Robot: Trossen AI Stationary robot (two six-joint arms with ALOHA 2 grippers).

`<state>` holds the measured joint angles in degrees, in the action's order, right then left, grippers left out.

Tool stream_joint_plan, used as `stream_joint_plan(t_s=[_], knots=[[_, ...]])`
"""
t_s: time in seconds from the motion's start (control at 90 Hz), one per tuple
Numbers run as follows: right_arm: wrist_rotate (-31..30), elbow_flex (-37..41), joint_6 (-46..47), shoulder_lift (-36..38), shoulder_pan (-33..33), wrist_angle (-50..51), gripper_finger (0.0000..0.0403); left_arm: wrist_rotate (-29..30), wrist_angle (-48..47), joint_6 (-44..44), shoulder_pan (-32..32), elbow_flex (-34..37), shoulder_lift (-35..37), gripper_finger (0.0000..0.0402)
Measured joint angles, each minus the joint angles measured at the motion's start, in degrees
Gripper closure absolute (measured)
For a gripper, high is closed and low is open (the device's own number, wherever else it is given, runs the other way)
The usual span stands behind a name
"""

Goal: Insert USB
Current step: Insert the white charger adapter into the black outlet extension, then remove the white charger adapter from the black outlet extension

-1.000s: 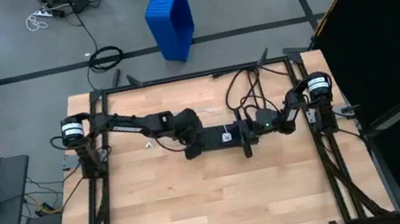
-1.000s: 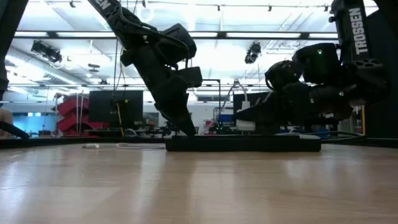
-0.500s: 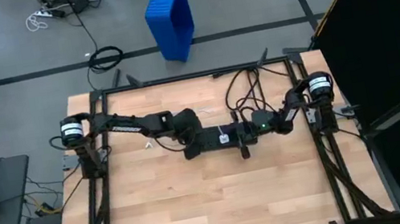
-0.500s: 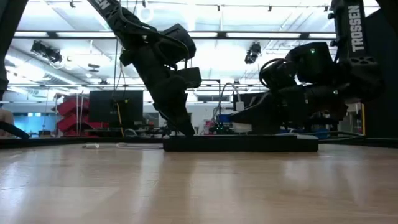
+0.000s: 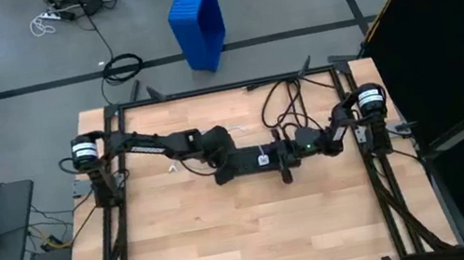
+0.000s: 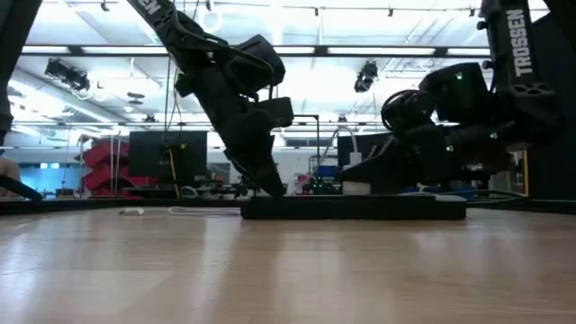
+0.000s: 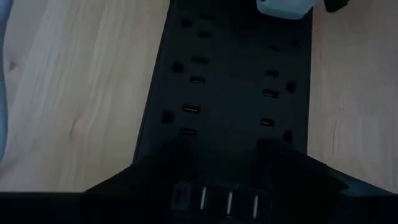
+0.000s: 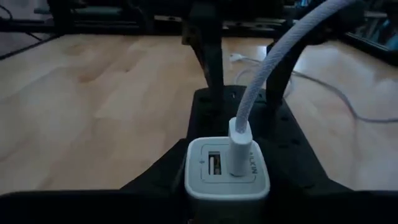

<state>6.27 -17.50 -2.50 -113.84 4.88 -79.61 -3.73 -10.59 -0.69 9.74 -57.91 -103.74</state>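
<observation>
A black power strip [image 5: 251,160] lies flat at the table's middle, running left to right. On it stands a white charger block [image 8: 227,168], also seen from above [image 5: 263,158]. The white USB cable [image 8: 267,68] has its plug [image 8: 239,146] stuck into one of the charger's ports. My right gripper [image 8: 227,190] is shut on the charger, coming from the right. My left gripper [image 7: 224,149] stands open on the strip's left end [image 5: 220,168]. More thin white cable [image 6: 184,211] lies slack on the table to the left. My left gripper rests its two spread fingertips [image 7: 177,149] on the top face of the strip near its left end [image 7: 217,127], coming from above and slanting down. The strip lies flat on the table. My right gripper has the charger's two sides [image 8: 193,177] between its fingers, which come nearly level from the table's right. The charger's base is on the strip; the fingers themselves hide the exact contact.
Black cords [image 5: 289,102] loop over the far part of the table behind the right arm. A blue bin [image 5: 198,22] stands on the floor beyond the far edge. Bare wood [image 5: 249,231] fills the near half.
My right gripper, with the charger, has gone a little toward the table's left edge and then back to the right. The power strip has slid the same small way along the table and back.
</observation>
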Motion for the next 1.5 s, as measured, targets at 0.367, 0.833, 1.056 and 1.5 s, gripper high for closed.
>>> stream_joint_plan(t_s=[0.367, 0.833, 1.056, 1.5], knots=[[-0.93, 0.27, 1.61, 0.0, 0.43, -0.46, 0.0288, 0.0, 1.0, 0.02, 0.0, 0.07, -0.02, 0.0172], [-0.07, 1.04, 4.87, -0.9, -0.28, -7.25, 0.0149, 0.19, 0.96, -0.94, 0.0, 0.09, -0.02, 0.0172], [-1.64, 1.03, 4.82, -0.77, -0.63, -7.53, 0.0093, 0.2, 0.87, -0.95, 0.02, 0.11, 0.0, 0.0172], [-6.99, 5.33, -0.24, 8.26, 0.02, -9.17, 0.0099, 0.02, 1.19, 0.05, 0.02, 0.13, 0.0, 0.0172]])
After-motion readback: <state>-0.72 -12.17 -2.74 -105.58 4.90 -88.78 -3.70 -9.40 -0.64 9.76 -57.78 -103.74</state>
